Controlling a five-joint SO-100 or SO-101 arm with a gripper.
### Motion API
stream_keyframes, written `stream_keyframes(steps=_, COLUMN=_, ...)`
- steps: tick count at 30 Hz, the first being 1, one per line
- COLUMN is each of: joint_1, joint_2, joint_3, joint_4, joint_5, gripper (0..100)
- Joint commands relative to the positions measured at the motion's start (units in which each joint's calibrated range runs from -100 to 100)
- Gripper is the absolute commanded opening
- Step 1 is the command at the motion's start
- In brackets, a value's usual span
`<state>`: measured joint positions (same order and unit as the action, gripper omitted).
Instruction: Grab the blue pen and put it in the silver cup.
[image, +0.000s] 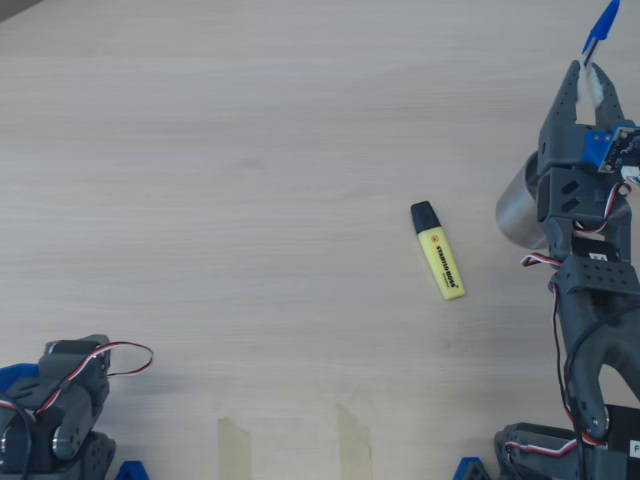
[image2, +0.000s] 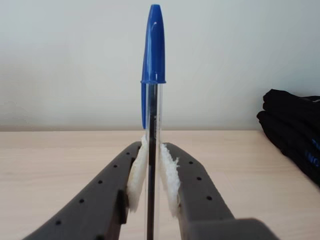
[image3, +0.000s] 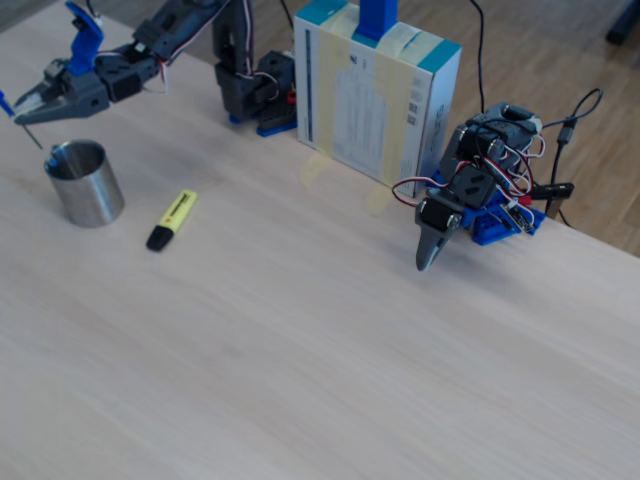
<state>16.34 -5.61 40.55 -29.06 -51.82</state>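
Observation:
My gripper (image2: 152, 147) is shut on the blue pen (image2: 154, 50), its white padded fingers (image2: 137, 172) pressing the clear barrel, with the blue cap pointing up in the wrist view. In the overhead view the gripper (image: 590, 72) sits at the right edge and the pen's cap (image: 600, 28) sticks out beyond its tips. The silver cup (image: 518, 212) shows partly under the arm there. In the fixed view the gripper (image3: 25, 103) hovers just above and left of the cup (image3: 86, 185). The pen (image3: 28, 128) slants down toward the cup's rim.
A yellow highlighter with a black cap (image: 438, 262) (image3: 172, 220) lies on the table near the cup. A second arm (image3: 470, 190) rests folded, and a tall box (image3: 375, 90) stands at the table's back. Something black (image2: 295, 135) lies at the right in the wrist view.

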Motion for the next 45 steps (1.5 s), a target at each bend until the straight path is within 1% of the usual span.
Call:
stream_keyframes(steps=1, joint_1=2.07, joint_2=0.79, joint_3=-3.95, joint_4=-0.84, joint_5=0.17, gripper=2)
stream_keyframes(steps=7, joint_1=4.51, joint_2=2.21, joint_3=-3.95, joint_4=-0.84, joint_5=0.17, gripper=2)
stream_keyframes(steps=15, joint_1=4.6, joint_2=6.03, joint_3=-7.49, joint_4=-0.84, joint_5=0.17, gripper=2)
stream_keyframes(steps=28, joint_1=7.65, joint_2=3.87, joint_3=-2.5, joint_4=-0.75, joint_5=0.22, gripper=2)
stream_keyframes(steps=33, joint_1=7.13, joint_2=1.29, joint_3=0.31, joint_4=-0.75, joint_5=0.17, gripper=2)
stream_keyframes(steps=45, joint_1=6.43, joint_2=1.87, joint_3=3.76, joint_4=-0.15, joint_5=0.17, gripper=2)
